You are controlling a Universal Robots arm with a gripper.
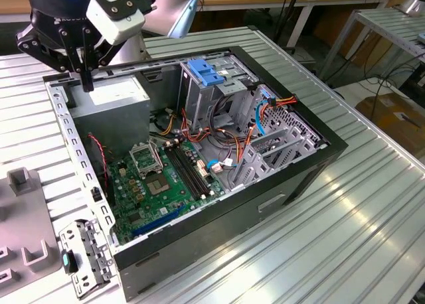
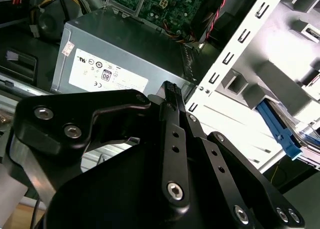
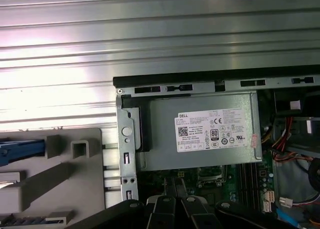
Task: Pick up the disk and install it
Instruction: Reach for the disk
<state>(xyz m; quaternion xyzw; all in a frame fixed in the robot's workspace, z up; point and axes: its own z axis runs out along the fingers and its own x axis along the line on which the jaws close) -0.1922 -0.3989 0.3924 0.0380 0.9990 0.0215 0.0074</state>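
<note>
while the pincer [image 1: 86,85] hangs over the corner of the open computer case [image 1: 265,208] at about ten o'clock in the exterior view, its two black fingers are clenched together with nothing between them. the tip points down just over the edge of the grey power supply [image 1: 109,98], beside the case's slotted metal rail; whether it touches the box cannot be told. in the second wrist view the fingertips meet in front of the power supply's white label.

the disk [image 3: 19,150] is outside the case, lying in a grey plastic holder [image 3: 55,181] on the ribbed metal surface [image 1: 345,237], well apart from the pincer. in the second wrist view the disk [image 2: 281,133] shows its bright blue frame and a strip of its grey metal body, beyond the case rail.

inside the case, the green circuit board [image 1: 159,181] lies on the floor toward six o'clock, and a tall metal cage [image 1: 199,105] with a light-blue latch on top stands at about twelve o'clock. orange, red and blue cables run between the cage and the board. at seven o'clock, just beside the case, a small metal bracket [image 1: 86,261] lies on the surface.
</note>
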